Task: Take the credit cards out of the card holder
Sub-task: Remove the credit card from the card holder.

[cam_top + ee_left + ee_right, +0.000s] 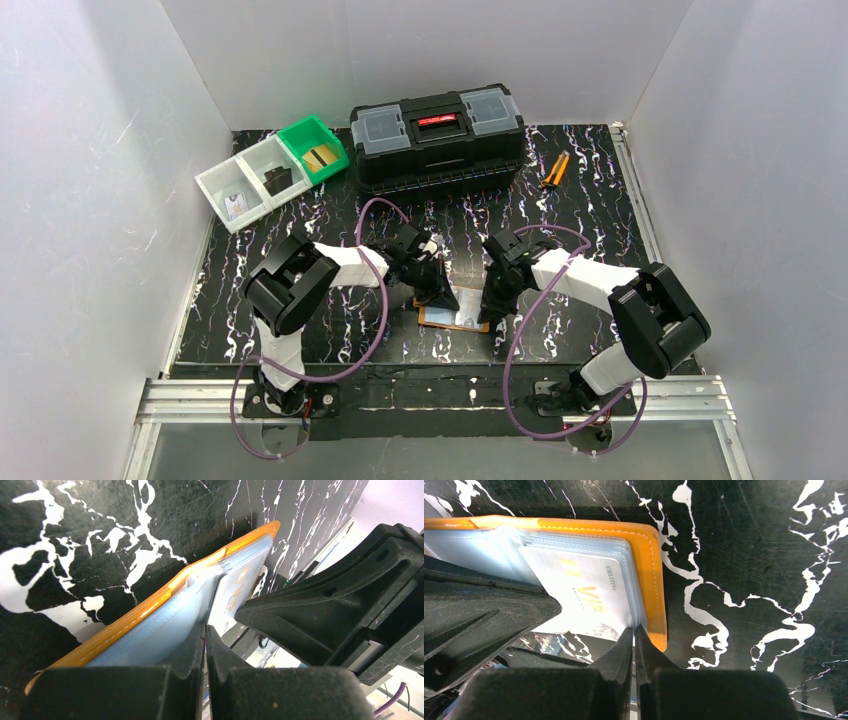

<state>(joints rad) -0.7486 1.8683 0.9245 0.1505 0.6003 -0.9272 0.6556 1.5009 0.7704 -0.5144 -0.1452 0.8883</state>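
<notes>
At my tips, the left gripper (pixel 205 630) is pressed together against a clear pocket of the open card holder (pixel 150 607); pinched or not, I cannot tell. Opposite, my right gripper (pixel 634 632), closed too, touches its other edge beside a pale card (pixel 584 587) not yet out. Both wrists tilt down. Far beyond, bins (pixel 212 192) seem to hold removed cards.

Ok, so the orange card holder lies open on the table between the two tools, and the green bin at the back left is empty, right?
Not quite. The green bin is not empty: a gold-tan card lies in it, as the top external view shows. The rest holds: the orange card holder lies open on the table between the left tool and the right tool.
</notes>
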